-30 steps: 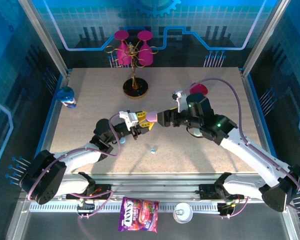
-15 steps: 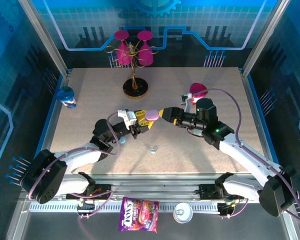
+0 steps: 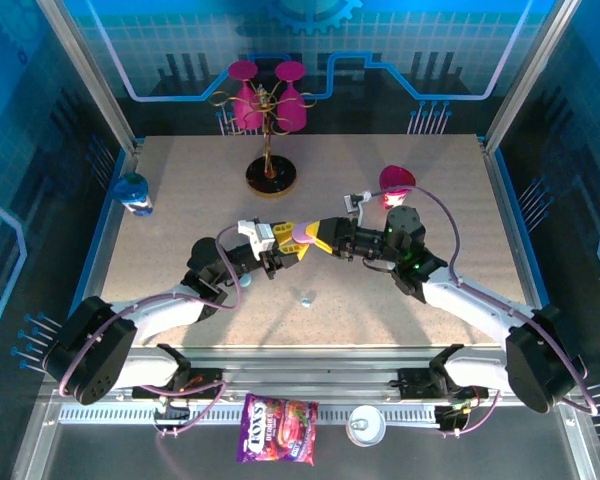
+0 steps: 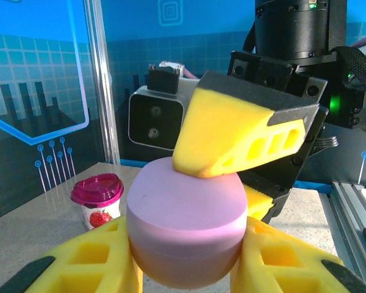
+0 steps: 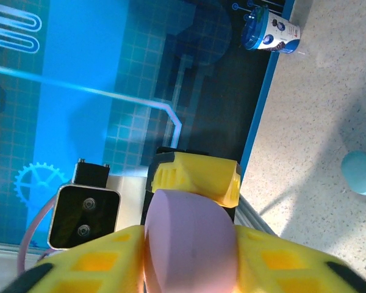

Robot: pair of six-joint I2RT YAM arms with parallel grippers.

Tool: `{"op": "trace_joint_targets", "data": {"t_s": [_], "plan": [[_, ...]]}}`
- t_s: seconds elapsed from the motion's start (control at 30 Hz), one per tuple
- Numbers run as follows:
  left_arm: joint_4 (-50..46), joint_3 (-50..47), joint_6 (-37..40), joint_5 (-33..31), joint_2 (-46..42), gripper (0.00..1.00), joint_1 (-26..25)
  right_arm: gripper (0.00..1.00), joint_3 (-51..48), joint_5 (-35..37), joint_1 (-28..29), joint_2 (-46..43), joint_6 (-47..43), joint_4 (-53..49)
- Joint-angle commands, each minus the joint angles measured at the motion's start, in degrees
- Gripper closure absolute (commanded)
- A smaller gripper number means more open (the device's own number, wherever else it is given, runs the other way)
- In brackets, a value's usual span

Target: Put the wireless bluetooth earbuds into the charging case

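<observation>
A lilac pebble-shaped charging case (image 3: pixel 304 233) hangs above the table's middle, lid closed. My left gripper (image 3: pixel 296 243) is shut on its lower half; in the left wrist view the case (image 4: pixel 186 220) sits between my two yellow fingers. My right gripper (image 3: pixel 317 236) meets it from the right and is shut on its upper half, one finger (image 4: pixel 232 137) pressing on the lid. In the right wrist view the case (image 5: pixel 192 244) fills the gap between my fingers, with a left finger (image 5: pixel 195 177) behind it. A tiny light blue earbud (image 3: pixel 305 298) lies on the table below both grippers.
A light blue rounded piece (image 3: pixel 245 283) lies by the left arm, also seen on the table (image 5: pixel 361 173). A blue cup (image 3: pixel 134 194) stands far left, a pink-lidded yogurt cup (image 3: pixel 397 182) behind the right arm, a stand with pink glasses (image 3: pixel 270 110) at the back.
My right gripper has moved left up to the case and closed its fingers on it. The left gripper has kept its hold and barely moved.
</observation>
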Motion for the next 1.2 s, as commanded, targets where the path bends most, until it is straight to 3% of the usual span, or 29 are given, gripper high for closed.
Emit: {"op": "trace_joint_targets", "data": {"t_s": [0.0, 0.13, 0.3, 0.47, 0.57, 0.77, 1.17], "plan": [[2.7, 2.7, 0.8, 1.6, 0.1, 0.7, -0.5, 0.77, -0.1, 0.2, 0.7, -0.8, -1.9, -3.7], [0.3, 2.5, 1.8, 1.2, -0.3, 0.64, -0.6, 0.82, 1.0, 2.3, 0.4, -2.9, -5.6, -9.6], [-1.3, 0.1, 2.1, -1.6, -1.2, 0.21, -0.5, 0.82, 3.3, 8.9, 0.1, -5.4, -14.0, -21.9], [-11.1, -2.2, 6.0, -3.0, -3.4, 0.06, -1.0, 0.82, 4.0, 17.7, -3.0, -3.6, -23.3, -29.4], [-20.4, -1.9, 9.2, -6.3, -5.2, 0.01, -2.3, 0.82, 4.5, 22.5, -4.8, 0.2, -27.5, -30.6], [-35.1, 1.0, 13.1, -11.1, -5.9, 0.01, -4.0, 0.83, 7.1, 29.9, -7.9, 11.6, -30.9, -29.2], [-35.9, 1.8, 13.3, -11.5, -4.4, 0.01, -4.4, 0.8, 13.6, 30.1, -11.9, 30.1, -29.5, -23.9]]}}
